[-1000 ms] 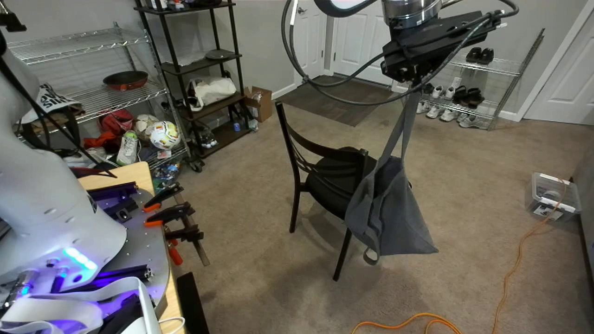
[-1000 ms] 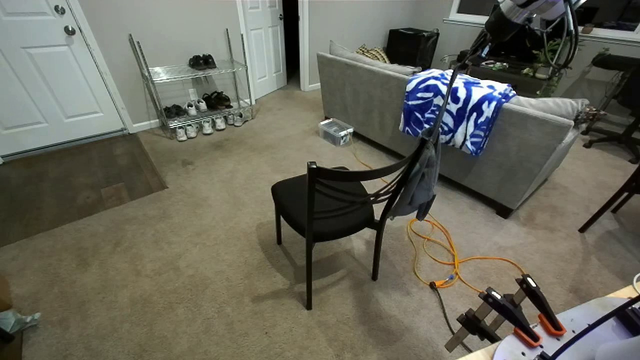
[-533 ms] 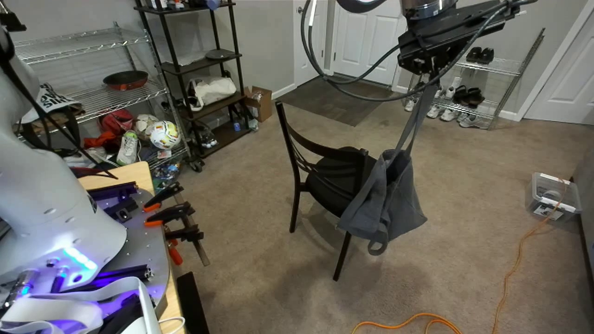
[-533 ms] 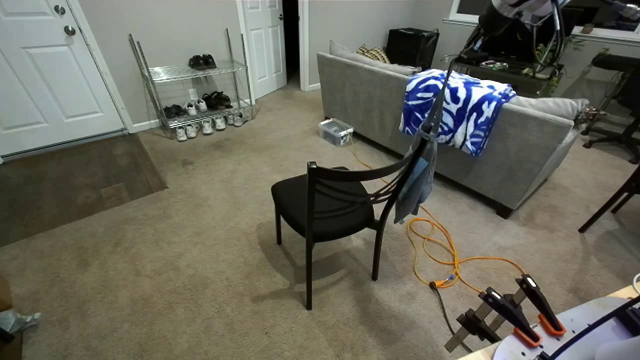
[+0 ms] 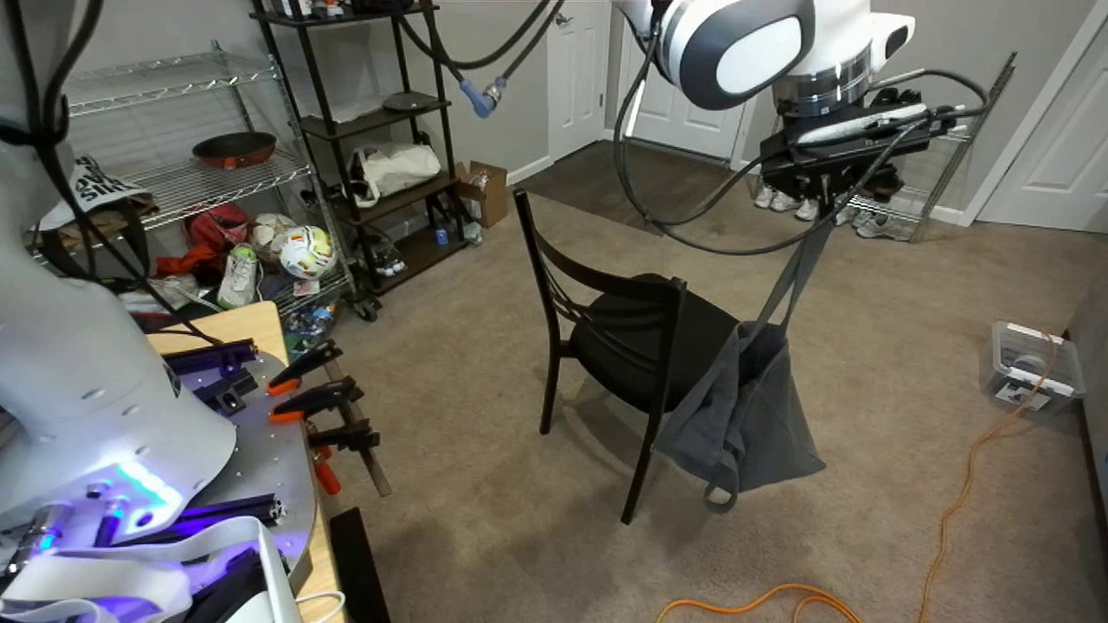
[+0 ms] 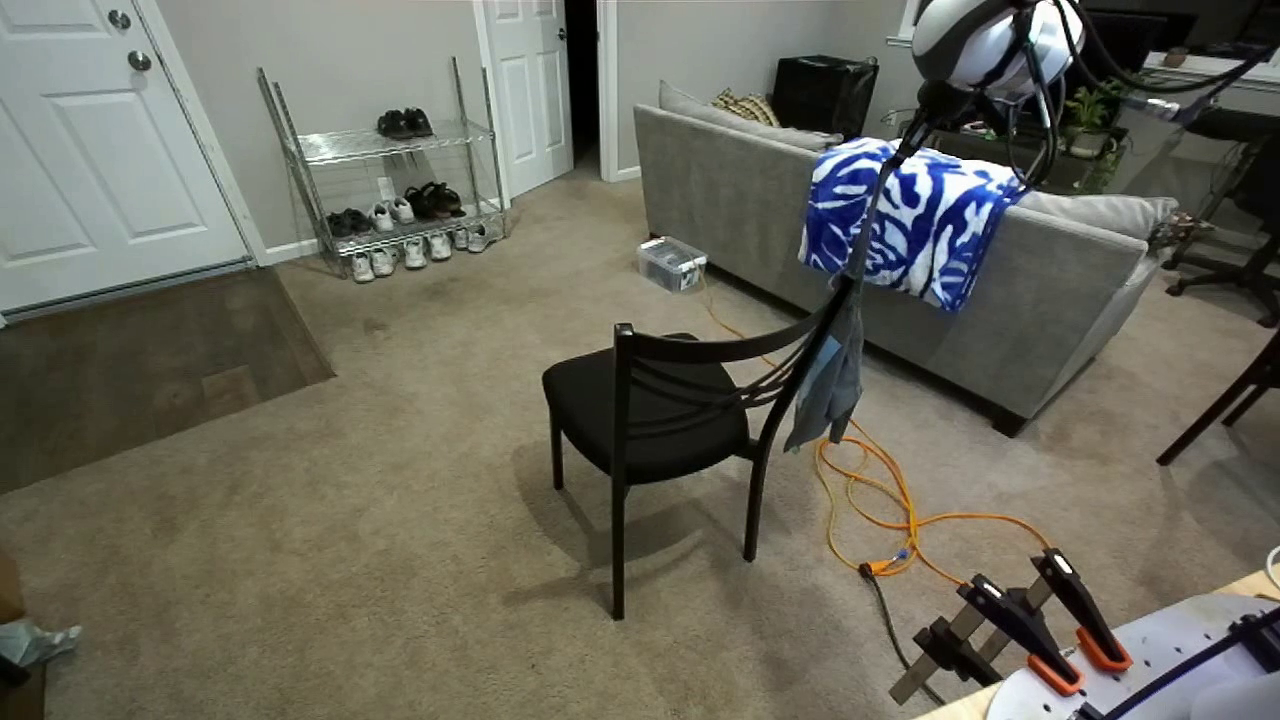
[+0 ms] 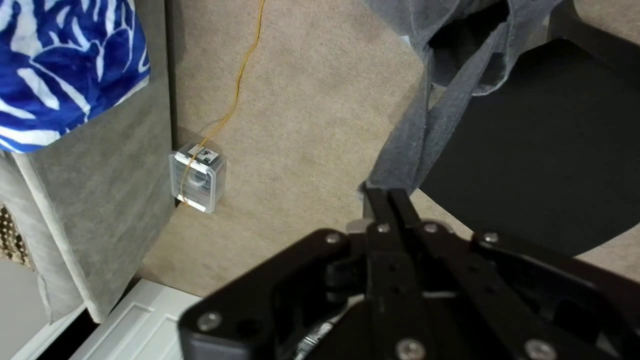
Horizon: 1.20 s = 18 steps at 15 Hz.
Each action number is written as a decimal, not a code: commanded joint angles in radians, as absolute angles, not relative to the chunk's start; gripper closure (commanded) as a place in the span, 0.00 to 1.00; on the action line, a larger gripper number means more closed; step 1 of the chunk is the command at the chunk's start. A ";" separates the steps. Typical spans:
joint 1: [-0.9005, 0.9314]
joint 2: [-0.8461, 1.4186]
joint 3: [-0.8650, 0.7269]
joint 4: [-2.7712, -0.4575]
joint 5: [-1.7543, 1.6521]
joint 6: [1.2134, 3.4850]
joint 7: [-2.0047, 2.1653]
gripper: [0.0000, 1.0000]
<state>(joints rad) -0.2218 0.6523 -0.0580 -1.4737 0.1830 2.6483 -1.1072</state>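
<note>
My gripper [image 7: 389, 191] is shut on a strap [image 7: 415, 142] of a grey cloth bag. The bag [image 5: 762, 424] hangs from this strap above the carpet, beside the back corner of a black chair [image 5: 597, 281]. A loop of the bag dangles at its bottom. In an exterior view the bag [image 6: 830, 385] overlaps the chair's back post; whether they touch I cannot tell. The gripper also shows in the exterior views [image 5: 825, 192] [image 6: 890, 165], higher than the chair back. In the wrist view the bag's opening [image 7: 465, 42] is partly seen, next to the black seat [image 7: 555, 150].
A grey sofa [image 6: 720, 170] with a blue and white blanket [image 6: 905, 220] stands beyond the chair. An orange cord [image 6: 910, 515] and a clear box [image 5: 1030, 368] are on the carpet. Clamps [image 5: 316, 398] stick out from the robot's table. A shoe rack [image 6: 390, 150] stands by the wall.
The arm rose slightly, then came down with the bag. The gripper and bag are now lower than half a second ago and a little farther from the robot base. The chair has not moved.
</note>
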 commanded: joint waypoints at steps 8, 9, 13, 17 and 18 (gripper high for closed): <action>-0.232 0.711 -0.032 -1.337 0.035 2.651 -0.939 0.99; -0.224 0.703 -0.027 -1.346 0.027 2.656 -0.932 0.99; -0.181 0.665 0.003 -1.420 -0.026 2.693 -0.944 0.99; -0.131 0.625 0.040 -1.525 -0.088 2.750 -0.960 0.99; -0.123 0.606 0.051 -1.564 -0.101 2.767 -0.967 0.99</action>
